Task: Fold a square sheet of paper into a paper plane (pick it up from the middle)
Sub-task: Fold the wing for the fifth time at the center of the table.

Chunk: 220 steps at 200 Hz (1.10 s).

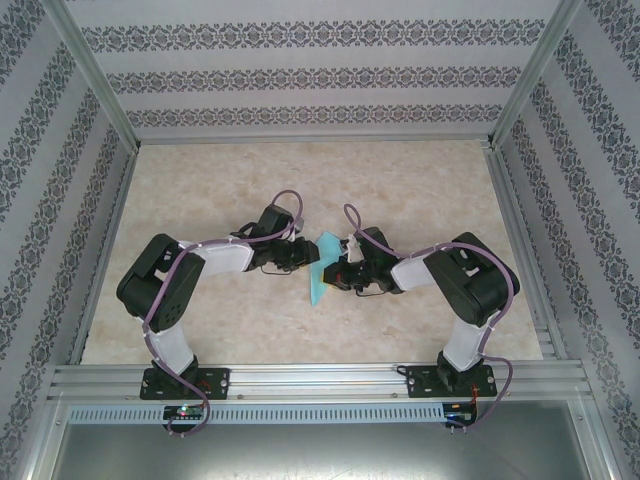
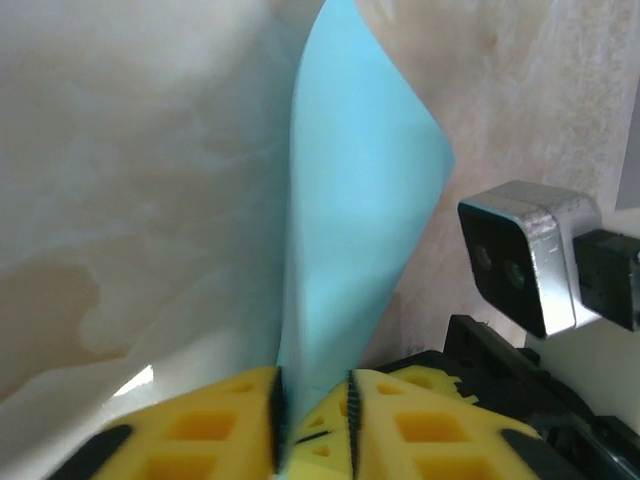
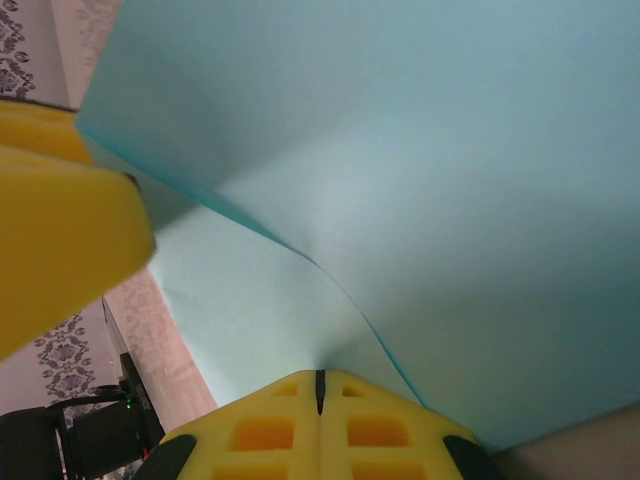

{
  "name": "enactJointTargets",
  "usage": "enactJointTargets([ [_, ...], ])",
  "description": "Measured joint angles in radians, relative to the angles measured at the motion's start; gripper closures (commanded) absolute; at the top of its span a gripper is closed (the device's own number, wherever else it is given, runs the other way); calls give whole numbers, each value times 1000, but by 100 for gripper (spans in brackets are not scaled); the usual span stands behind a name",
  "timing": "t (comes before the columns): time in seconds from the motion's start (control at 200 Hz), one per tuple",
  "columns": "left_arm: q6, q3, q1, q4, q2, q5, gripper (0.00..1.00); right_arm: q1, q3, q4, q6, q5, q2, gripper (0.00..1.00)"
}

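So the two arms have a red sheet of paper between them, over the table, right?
Not red: the sheet of paper is turquoise, as the right wrist view shows. The rest is right.

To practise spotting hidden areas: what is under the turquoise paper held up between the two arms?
Around the paper the beige marbled table shows; the patch directly beneath it is covered, so anything there cannot be seen.

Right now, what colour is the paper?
The paper is turquoise, clearest in the right wrist view.
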Motion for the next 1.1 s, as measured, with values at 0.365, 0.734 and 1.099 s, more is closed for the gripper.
enactJointTargets([
  [0.365, 81, 6, -9, -101, 0, -32, 94, -13, -1, -114, -2, 43, -62, 89],
  [0.734, 118, 21, -9, -135, 0, -45, 93, -2, 10, -217, -9, 87, -96, 89],
  [1.099, 124, 24, -9, -140, -6, -35, 75, 10, 67, -313, -62, 118, -80, 91],
])
